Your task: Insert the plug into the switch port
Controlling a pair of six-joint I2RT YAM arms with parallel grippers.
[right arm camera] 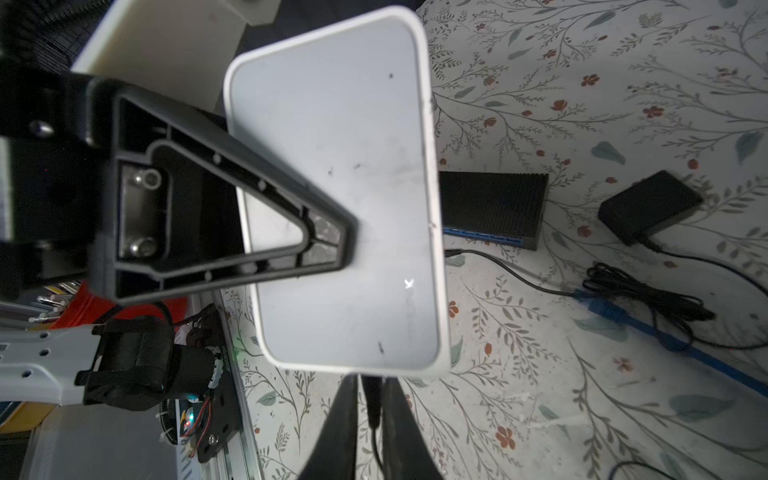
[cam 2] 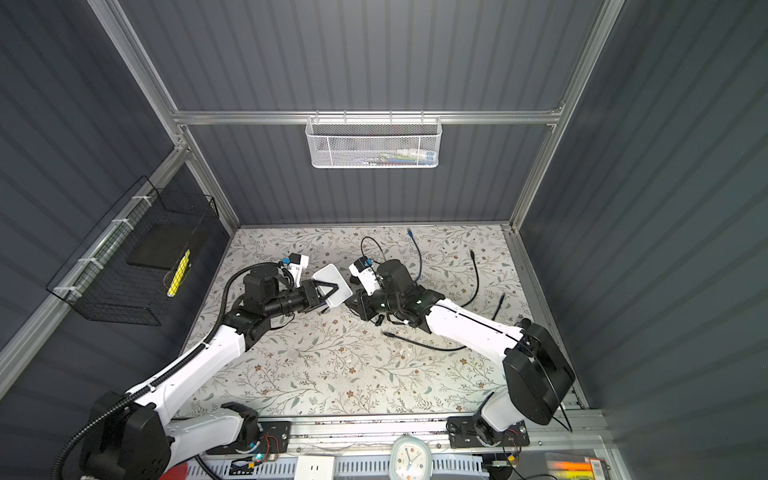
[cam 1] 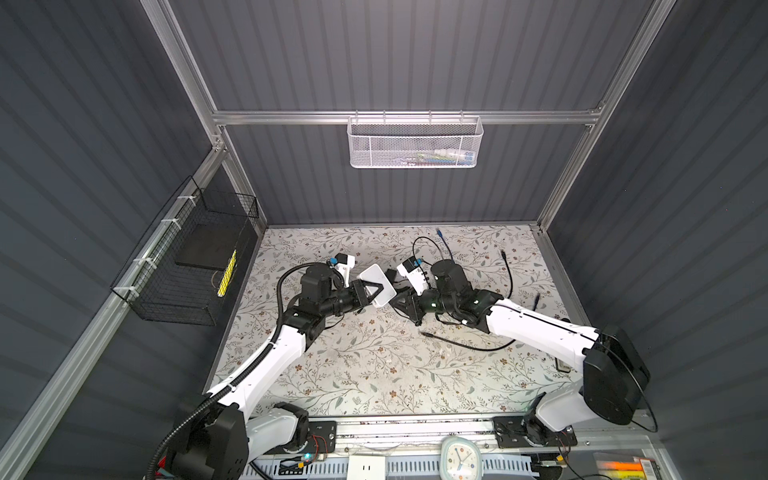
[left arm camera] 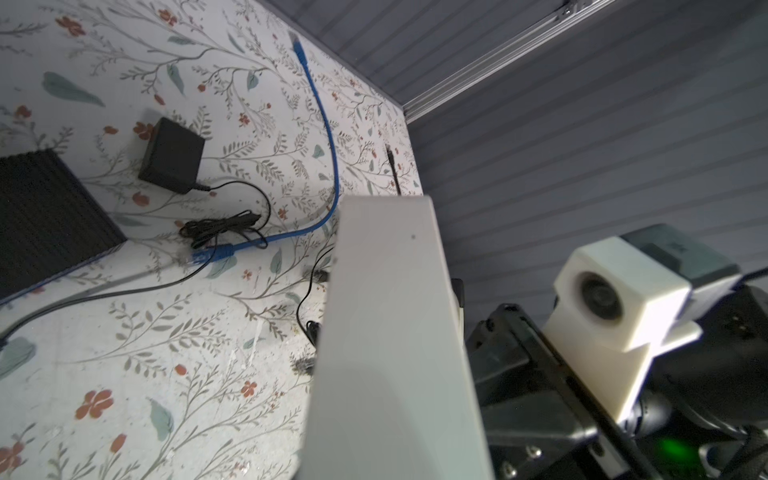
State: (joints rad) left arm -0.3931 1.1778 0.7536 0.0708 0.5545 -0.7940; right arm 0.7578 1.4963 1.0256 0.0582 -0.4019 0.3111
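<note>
I have the white switch [cam 1: 374, 274] lifted clear of the worktop [cam 1: 374, 374]. In both top views it sits a little toward 12 o'clock from the worktop's middle, with its broad face turned up. The left gripper [cam 1: 376, 290] reaches in from the switch's 8 o'clock side, and its jaws are clamped on the switch. In the right wrist view one finger [right arm camera: 332, 249] lies flat across that broad face. The right gripper [cam 1: 398, 300] sits at the switch's 4 o'clock edge. From its wrist camera I see the black plug [right arm camera: 372, 409] standing between its two fingers [right arm camera: 345, 415], with the plug's tip meeting the rim of the switch. I cannot tell whether those jaws are pinching the plug or only flanking it, nor whether the tip is seated in a port. Under the raised switch a ribbed black box [right arm camera: 492, 203] with a blue front lies on the worktop, and a black power adapter [right arm camera: 648, 205] lies beside it. A blue cable [cam 1: 442, 241] runs out toward 1 o'clock. A loose black cable [cam 1: 457, 343] lies toward 4 o'clock, near the right arm.
</note>
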